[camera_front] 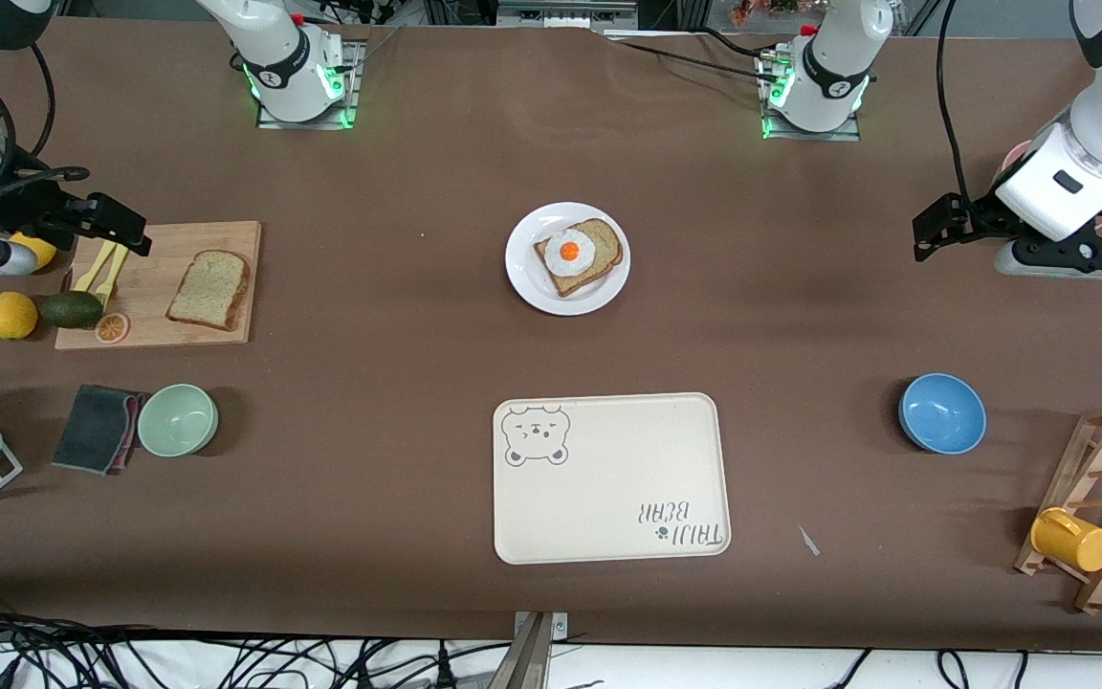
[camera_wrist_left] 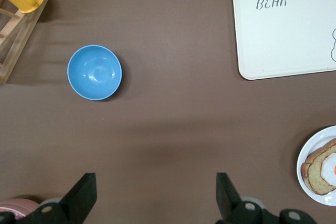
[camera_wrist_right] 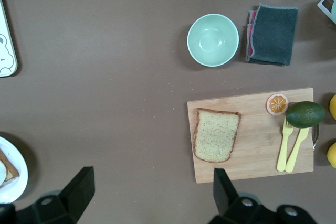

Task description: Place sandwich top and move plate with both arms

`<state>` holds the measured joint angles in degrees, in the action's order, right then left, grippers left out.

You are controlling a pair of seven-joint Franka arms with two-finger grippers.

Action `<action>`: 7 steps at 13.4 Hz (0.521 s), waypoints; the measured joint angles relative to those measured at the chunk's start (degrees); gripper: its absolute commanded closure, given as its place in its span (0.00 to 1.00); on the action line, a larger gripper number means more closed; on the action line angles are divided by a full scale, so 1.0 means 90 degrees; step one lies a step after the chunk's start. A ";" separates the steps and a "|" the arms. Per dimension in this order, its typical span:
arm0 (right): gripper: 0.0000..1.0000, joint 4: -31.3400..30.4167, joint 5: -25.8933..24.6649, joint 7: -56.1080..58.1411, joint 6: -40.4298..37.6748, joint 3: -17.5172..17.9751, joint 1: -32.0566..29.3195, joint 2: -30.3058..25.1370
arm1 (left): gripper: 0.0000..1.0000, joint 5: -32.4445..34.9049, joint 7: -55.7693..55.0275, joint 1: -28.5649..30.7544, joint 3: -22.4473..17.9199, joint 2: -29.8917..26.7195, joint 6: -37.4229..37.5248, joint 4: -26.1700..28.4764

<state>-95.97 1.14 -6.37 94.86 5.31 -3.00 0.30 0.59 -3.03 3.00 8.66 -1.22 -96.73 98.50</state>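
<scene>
Nearby, speckled squarish sandwich top (camera_front: 210,289) lies on wooden board (camera_front: 226,235).

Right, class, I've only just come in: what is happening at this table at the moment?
Nothing is being handled yet. The sandwich top lies on a wooden cutting board at the right arm's end of the table. The plate sits mid-table with a bread slice and a fried egg on it. The right gripper hangs open over the cutting board's edge, and the left gripper waits open over bare table at the left arm's end. A cream bear tray lies nearer the front camera than the plate.
</scene>
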 measured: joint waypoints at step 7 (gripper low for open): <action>0.00 -0.0011 -0.0205 0.0000 -0.0047 0.0040 0.0005 -0.0004 | 0.00 0.0000 0.0000 0.0000 0.0000 0.0000 0.0000 0.0000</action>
<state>-96.08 -0.71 -6.36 94.44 5.67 -2.96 0.27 0.59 -3.03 3.00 8.66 -1.22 -96.73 98.50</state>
